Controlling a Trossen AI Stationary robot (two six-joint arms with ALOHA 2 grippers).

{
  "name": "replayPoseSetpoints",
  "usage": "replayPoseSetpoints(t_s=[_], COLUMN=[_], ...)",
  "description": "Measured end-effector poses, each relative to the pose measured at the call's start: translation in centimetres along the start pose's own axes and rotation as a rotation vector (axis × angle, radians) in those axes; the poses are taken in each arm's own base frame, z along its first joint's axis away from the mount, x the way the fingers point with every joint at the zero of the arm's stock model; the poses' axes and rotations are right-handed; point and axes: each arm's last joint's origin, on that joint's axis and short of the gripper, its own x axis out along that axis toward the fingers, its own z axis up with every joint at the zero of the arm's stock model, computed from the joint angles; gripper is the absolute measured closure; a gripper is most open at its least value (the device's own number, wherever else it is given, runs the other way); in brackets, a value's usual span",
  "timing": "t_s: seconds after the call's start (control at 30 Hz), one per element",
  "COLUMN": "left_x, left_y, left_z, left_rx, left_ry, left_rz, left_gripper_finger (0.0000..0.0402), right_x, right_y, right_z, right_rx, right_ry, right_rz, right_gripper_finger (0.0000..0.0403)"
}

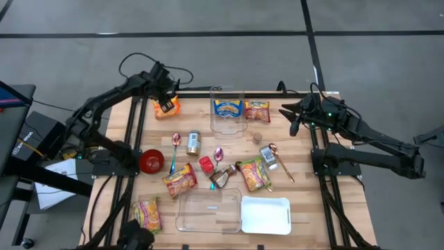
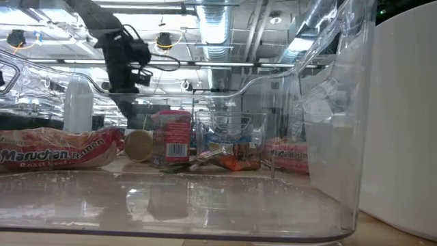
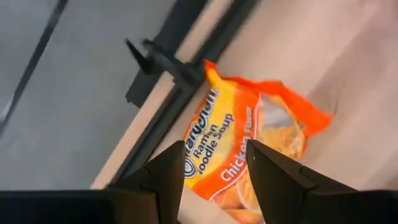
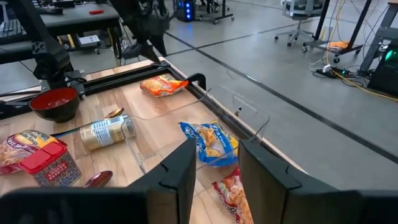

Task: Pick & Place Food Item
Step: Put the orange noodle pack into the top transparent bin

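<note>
Hovering over the orange ramen packet, the left hand stands open, gripping nothing.

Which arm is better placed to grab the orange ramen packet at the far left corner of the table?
The left. Its gripper hangs right over the orange ramen packet, fingers open on either side of it. The right gripper waits across the table, beyond the clear bin.

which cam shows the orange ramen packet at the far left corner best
The left wrist view: the orange ramen packet is large in the frame, label readable, lying on the table between the left gripper fingers. The high view shows it small, partly under that gripper. The right wrist view shows it far off. The low view does not clearly show it.
</note>
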Motion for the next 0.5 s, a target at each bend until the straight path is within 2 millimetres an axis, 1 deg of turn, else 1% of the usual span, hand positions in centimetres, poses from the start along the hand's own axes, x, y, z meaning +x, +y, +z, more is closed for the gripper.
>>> replayPoseSetpoints(t_s=[0.07, 0.17, 0.27, 0.5], left_x=[0.6, 1.5, 2.0, 3.0], left_y=[-0.1, -0.6, -0.9, -1.1], left_z=[0.1, -0.2, -0.5, -0.4], left_rx=[0.064, 0.146, 0.199, 0.213], left_ry=[0.027, 0.076, 0.119, 0.137], left_rz=[-0.033, -0.114, -0.149, -0.164], left_gripper_finger=[0.0238, 0.0236, 0.0234, 0.0233], right_x=[0.0, 0.0, 0.0, 0.0], right_y=[0.0, 0.1, 0.1, 0.1], right_z=[0.0, 0.0, 0.0, 0.0], right_rx=[0.000, -0.001, -0.003, -0.020], right_ry=[0.000, 0.001, 0.002, 0.002], right_rz=[0.005, 0.025, 0.025, 0.025], right_gripper_finger=[0.0289, 0.0289, 0.0289, 0.0289])
